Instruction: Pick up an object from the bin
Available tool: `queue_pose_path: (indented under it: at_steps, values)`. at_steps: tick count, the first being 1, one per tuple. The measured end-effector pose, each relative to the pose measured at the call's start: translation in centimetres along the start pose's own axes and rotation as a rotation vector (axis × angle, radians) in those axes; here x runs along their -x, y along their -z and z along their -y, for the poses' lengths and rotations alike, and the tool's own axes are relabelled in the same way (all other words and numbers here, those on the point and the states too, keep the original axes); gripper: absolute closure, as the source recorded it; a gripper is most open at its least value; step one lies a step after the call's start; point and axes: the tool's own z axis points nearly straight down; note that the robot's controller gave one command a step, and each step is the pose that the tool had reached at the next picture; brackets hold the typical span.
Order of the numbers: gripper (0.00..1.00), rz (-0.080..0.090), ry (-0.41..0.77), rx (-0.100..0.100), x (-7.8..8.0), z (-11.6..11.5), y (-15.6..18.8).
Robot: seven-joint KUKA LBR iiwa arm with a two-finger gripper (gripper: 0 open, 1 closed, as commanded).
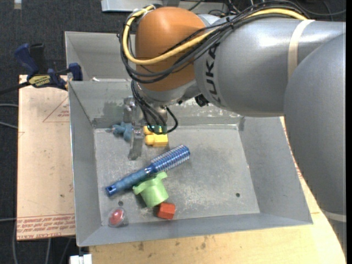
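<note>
The tool (136, 141) sits low over the far-left floor of the bin (82, 147), just beside a teal piece (122, 130) and a yellow block (155, 140). I cannot tell whether it is open or closed. Nearer lie a blue brush (148, 171), green spool (150, 190) and red cube (165, 210). A sound grasp probably needs centring on one piece, clear of the wall.

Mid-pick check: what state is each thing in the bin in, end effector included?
Teal piece: lying on the bin floor.
Yellow block: on the floor, partly under the wrist.
Green cylinder: tipped on its side.
Blue ridged tool: flat, diagonal, against the green cylinder.
Red block: loose, beside the green cylinder.
Red round piece: alone, near-left corner.
End effector: low, between teal piece and yellow block.
</note>
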Motion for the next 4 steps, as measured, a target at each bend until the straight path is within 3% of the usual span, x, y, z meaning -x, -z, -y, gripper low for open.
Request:
queue_pose_path:
  at_steps: [1, 2, 3, 4]
  values:
    - [0.00, 0.000, 0.120, -0.004, -3.7, 8.1, -7.9]
    - [0.00, 0.000, 0.032, 0.000, -5.7, 7.3, -15.9]
    - [1.00, 0.008, 0.029, 0.001, -5.4, 7.3, -15.5]
    - [1.00, 0.018, 0.066, 0.002, -1.9, 5.9, -0.6]
